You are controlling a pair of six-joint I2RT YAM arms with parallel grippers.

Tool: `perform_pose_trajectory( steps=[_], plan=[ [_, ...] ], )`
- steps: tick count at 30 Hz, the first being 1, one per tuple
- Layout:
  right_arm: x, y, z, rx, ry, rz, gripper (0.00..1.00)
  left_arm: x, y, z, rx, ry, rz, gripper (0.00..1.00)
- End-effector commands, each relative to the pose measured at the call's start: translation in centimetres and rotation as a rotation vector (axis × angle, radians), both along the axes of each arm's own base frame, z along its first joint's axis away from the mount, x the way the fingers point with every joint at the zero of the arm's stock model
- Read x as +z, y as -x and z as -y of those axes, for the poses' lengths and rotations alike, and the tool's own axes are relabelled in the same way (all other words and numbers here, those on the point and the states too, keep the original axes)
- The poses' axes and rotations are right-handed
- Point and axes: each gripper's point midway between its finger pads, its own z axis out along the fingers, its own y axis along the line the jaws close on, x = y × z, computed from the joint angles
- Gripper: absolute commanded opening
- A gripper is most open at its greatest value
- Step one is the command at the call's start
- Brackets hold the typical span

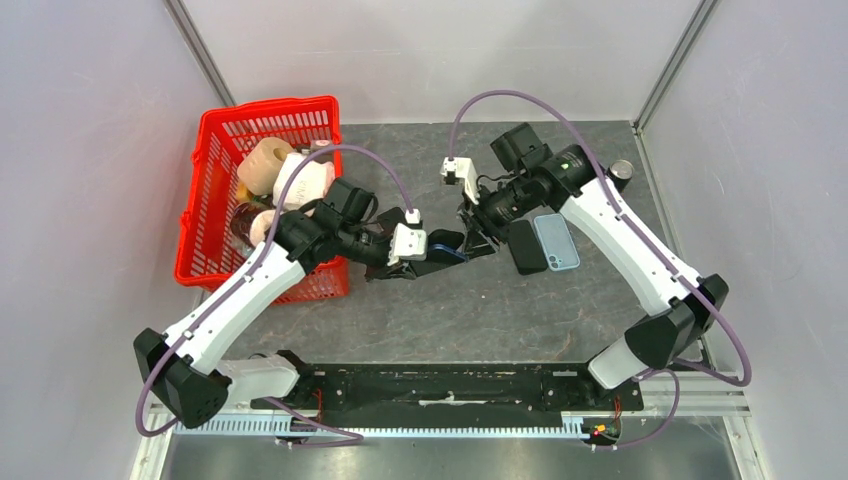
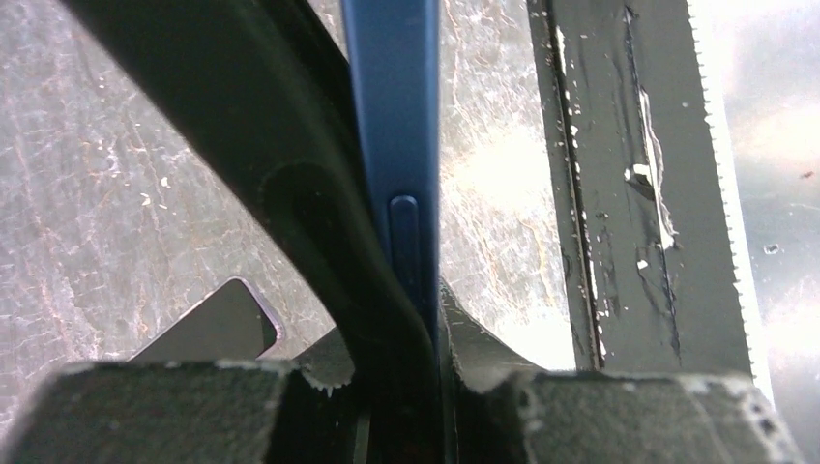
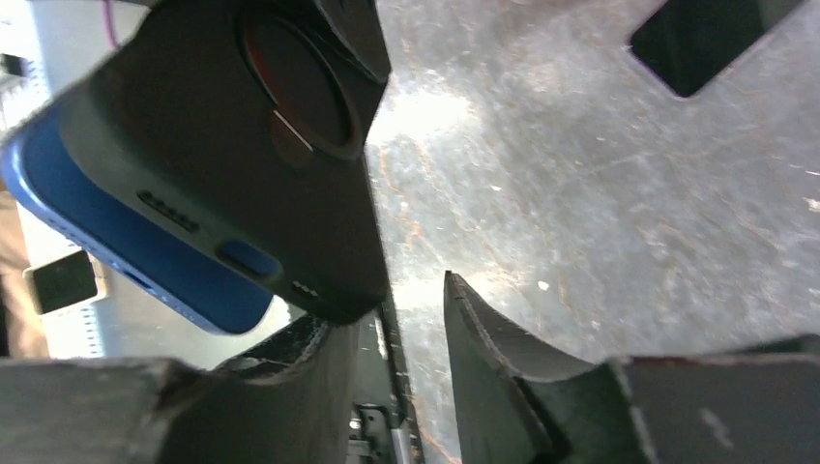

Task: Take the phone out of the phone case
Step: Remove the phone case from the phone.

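A blue phone (image 2: pixel 396 145) stands on edge between the fingers of my left gripper (image 2: pixel 401 338), which is shut on it. Its black phone case (image 2: pixel 242 126) bulges away from the phone on the left side and also runs down between the jaws. In the right wrist view the phone (image 3: pixel 116 213) sits partly in the case (image 3: pixel 193 126), with one blue edge showing. My right gripper (image 3: pixel 406 304) is open, and the case's corner rests against the tip of its left finger. From above, both grippers (image 1: pixel 447 248) (image 1: pixel 472 238) meet at the table's middle.
A red basket (image 1: pixel 215 200) with paper rolls stands at the left, beside the left arm. A dark phone (image 1: pixel 527 247) and a light blue one (image 1: pixel 556 241) lie flat just right of the right gripper. The black base rail (image 1: pixel 440 385) runs along the near edge.
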Motion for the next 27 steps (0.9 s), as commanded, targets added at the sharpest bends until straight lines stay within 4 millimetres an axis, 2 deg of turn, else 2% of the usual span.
perform_pose_trajectory(
  steps=[1,4,8,11,15,19,27],
  plan=[
    [3.2,-3.3,1.9,-0.098,-0.027,0.249,0.49,3.5,1.0,1.4,-0.041,0.163,0.012,0.02],
    [4.0,-1.8,3.7,-0.079,0.002,0.299,0.6,3.7,0.1,1.3,0.002,0.185,-0.001,0.02],
    [5.5,0.9,5.3,-0.02,-0.015,0.35,0.63,3.6,-1.1,1.3,0.048,0.199,-0.018,0.02],
    [7.2,3.3,5.4,0.049,-0.089,0.371,0.62,3.6,-1.5,1.6,0.067,0.213,-0.034,0.02],
    [9.5,5.4,4.2,0.137,-0.218,0.338,0.61,3.9,-1.8,2.0,0.087,0.232,-0.059,0.02],
    [10.5,5.1,2.9,0.17,-0.274,0.304,0.6,3.8,-1.7,2.2,0.09,0.238,-0.085,0.02],
    [10.9,3.4,1.1,0.174,-0.317,0.286,0.59,3.5,-1.4,2.2,0.089,0.249,-0.1,0.02]
  ],
)
